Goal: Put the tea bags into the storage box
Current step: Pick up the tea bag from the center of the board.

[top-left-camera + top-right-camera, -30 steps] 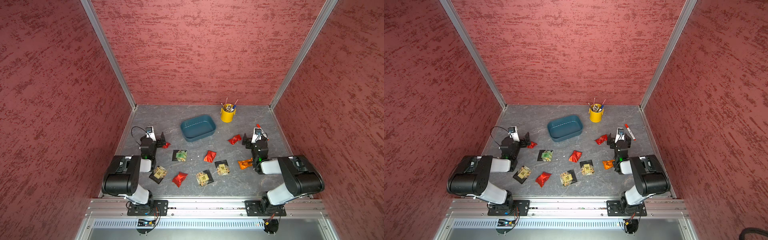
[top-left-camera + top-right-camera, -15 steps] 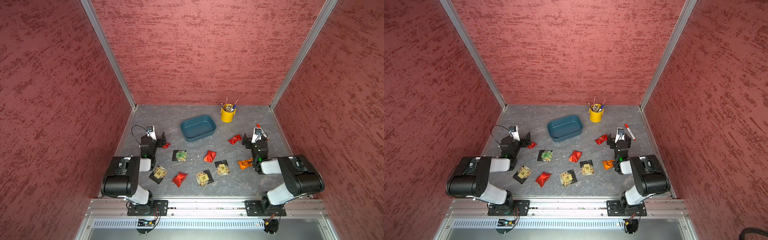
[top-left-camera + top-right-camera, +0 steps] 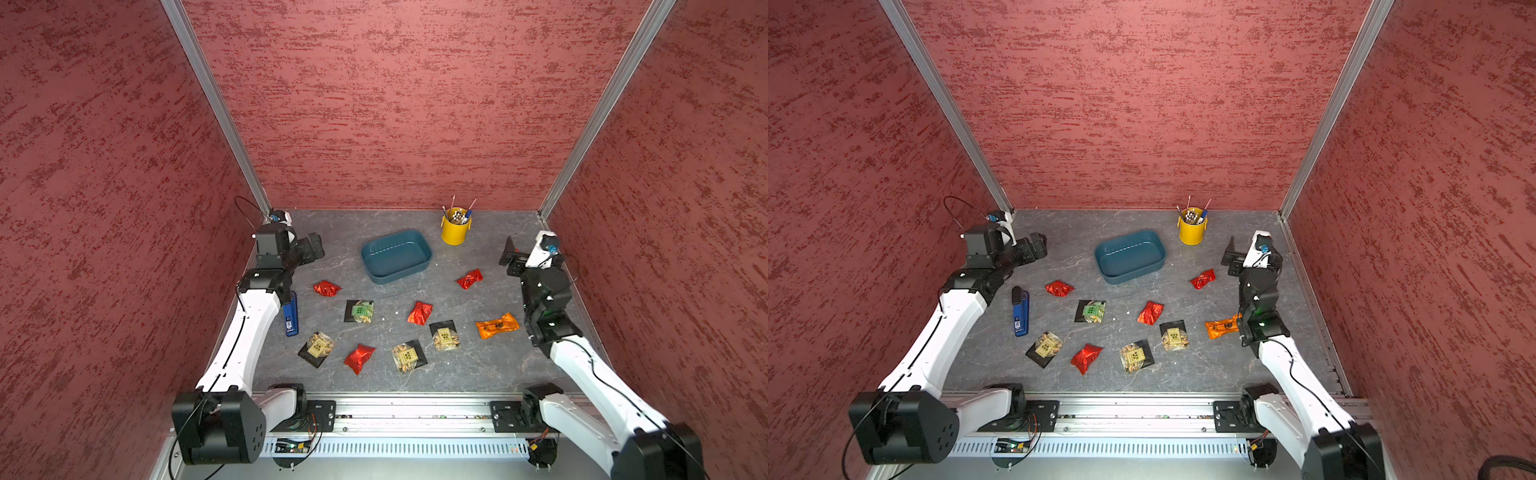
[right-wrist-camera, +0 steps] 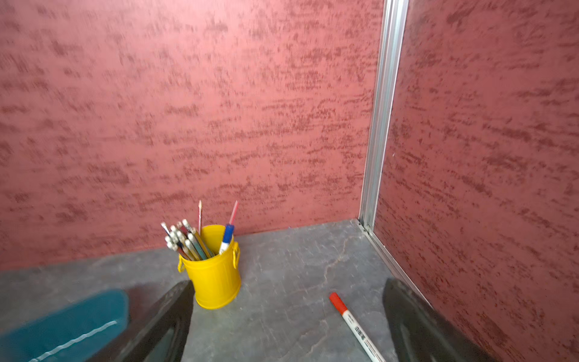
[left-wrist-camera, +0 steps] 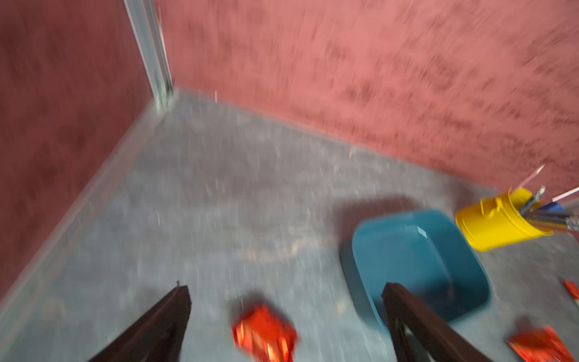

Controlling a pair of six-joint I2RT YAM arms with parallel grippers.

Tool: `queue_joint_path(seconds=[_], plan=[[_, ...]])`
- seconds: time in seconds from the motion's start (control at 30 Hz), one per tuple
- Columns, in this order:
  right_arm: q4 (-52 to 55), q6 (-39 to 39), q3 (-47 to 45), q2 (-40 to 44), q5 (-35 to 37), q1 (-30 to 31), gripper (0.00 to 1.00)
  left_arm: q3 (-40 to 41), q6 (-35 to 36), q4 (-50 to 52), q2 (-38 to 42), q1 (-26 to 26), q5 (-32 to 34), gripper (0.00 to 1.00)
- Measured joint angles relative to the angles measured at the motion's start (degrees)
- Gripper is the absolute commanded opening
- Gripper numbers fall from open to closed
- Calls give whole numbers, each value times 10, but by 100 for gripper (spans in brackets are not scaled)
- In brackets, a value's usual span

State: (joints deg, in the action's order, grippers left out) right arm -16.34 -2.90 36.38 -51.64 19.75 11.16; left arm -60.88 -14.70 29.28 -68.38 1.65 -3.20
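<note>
The teal storage box (image 3: 397,257) (image 3: 1129,257) sits empty at the back middle. Several tea bags lie scattered in front of it: red foil sachets (image 3: 326,288) (image 3: 419,312) (image 3: 469,278), an orange sachet (image 3: 497,325), a green-labelled pouch (image 3: 359,311) and tan-labelled pouches (image 3: 316,348) (image 3: 408,355). My left gripper (image 3: 311,247) (image 5: 286,287) hangs open and empty behind the leftmost red sachet (image 5: 264,333), left of the box (image 5: 416,263). Open and empty too, my right gripper (image 3: 511,255) (image 4: 289,283) hangs at the back right, beyond a red sachet.
A yellow pencil cup (image 3: 455,226) (image 4: 216,275) stands right of the box at the back wall. A red-capped white marker (image 4: 354,326) lies by the right wall under my right gripper. A blue and black stick (image 3: 291,313) lies beside my left arm.
Both arms have risen from their low folded pose and carried the grippers toward the back wall. The blue stick now shows beside the left arm. Both grippers stayed open.
</note>
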Motion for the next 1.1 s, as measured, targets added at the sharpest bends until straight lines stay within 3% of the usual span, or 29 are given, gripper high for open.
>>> queue_joint_path(seconds=[0.17,0.4,0.77,1.1], plan=[[239,-83,133,-30,-49,7,98,15,-95,149,-2,-8,-43,100],[450,-168,163,-92,-110,15,98,28,-139,215,-44,-7,-85,100],[528,-188,196,-133,-130,16,98,0,-153,183,-226,21,-144,100],[537,-194,203,-162,-129,16,98,-56,-154,143,-307,28,-143,87]])
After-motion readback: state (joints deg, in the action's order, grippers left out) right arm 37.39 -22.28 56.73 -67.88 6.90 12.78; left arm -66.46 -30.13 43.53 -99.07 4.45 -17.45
